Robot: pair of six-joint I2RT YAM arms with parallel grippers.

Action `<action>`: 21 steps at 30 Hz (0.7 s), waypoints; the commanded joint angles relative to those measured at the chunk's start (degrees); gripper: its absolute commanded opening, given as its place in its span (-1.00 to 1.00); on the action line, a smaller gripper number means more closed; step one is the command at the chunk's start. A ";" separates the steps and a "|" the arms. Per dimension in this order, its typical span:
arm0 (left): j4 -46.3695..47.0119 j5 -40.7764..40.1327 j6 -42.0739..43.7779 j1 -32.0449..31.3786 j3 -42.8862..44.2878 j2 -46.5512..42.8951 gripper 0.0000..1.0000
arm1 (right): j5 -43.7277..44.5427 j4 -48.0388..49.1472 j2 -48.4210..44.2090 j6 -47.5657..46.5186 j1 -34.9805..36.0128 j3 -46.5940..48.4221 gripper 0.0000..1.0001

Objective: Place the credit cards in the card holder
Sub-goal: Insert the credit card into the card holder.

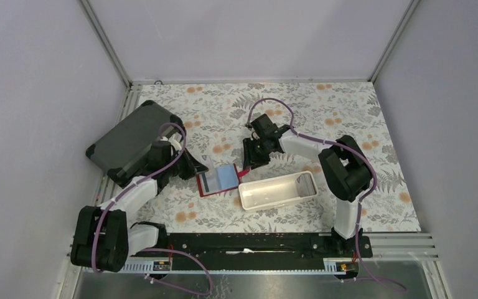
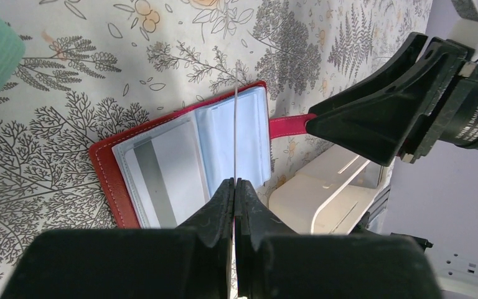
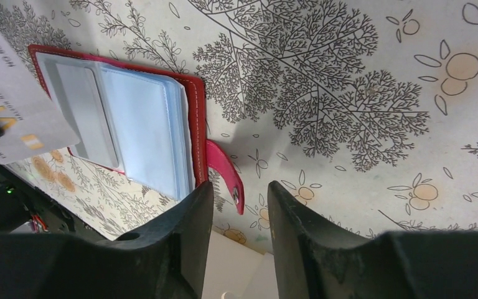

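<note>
Card holder (image 1: pixel 215 182) is seen from above lying open on the floral surface (image 1: pixel 348 112), just beside the white tray (image 1: pixel 278 190), at the tray's end nearer the left arm. Its long axis is laid roughly in line with the tray's, and its red strap (image 1: pixel 243 172) is pointed toward the tray. The left fingers (image 1: pixel 196 165) are held at the card holder's side away from the tray. The right fingers (image 1: pixel 252 161) are placed near that same tray end, on its far side. A dark grey case (image 1: pixel 131 142) is set well apart from the tray, beyond the left fingers.

From the left wrist, the left fingers are seen clenched on a credit card (image 2: pixel 234 131), viewed edge-on as a thin line. It is held upright on its edge over the sleeves, its long axis pointed away from the fingers and across the card holder's. A striped card (image 2: pixel 155 180) is shown seated in the sleeve farther from the tray.

From the right wrist, the right fingers are seen released and parted, with the strap's snap end lying at their gap. Whether the strap is pressed down cannot be told.

Insertion is judged to be the step in hand. The credit card should be tipped flatter, its leading edge matched squarely to a free sleeve's mouth. It should then be slid in slowly while the card holder is steadied, lest the sleeves be buckled or the card holder be pushed toward the tray.
</note>
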 commanded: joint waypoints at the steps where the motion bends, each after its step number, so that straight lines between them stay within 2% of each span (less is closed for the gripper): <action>1: 5.77 2.44 -0.93 -0.19 -1.18 1.98 -1.00 | -2.11 0.94 0.42 0.64 0.28 0.21 -0.15; 10: 3.68 1.29 0.20 -0.21 -1.91 1.99 -1.00 | -3.24 1.65 1.37 1.19 0.32 0.07 -0.31; 15: 1.65 -0.30 1.46 -0.16 -2.57 1.97 -1.00 | -3.46 1.74 2.35 1.27 0.26 0.46 -0.53; 21: 4.65 1.11 -0.10 -0.20 -4.61 2.35 -1.00 | -3.05 1.70 2.59 1.47 0.25 0.36 -0.80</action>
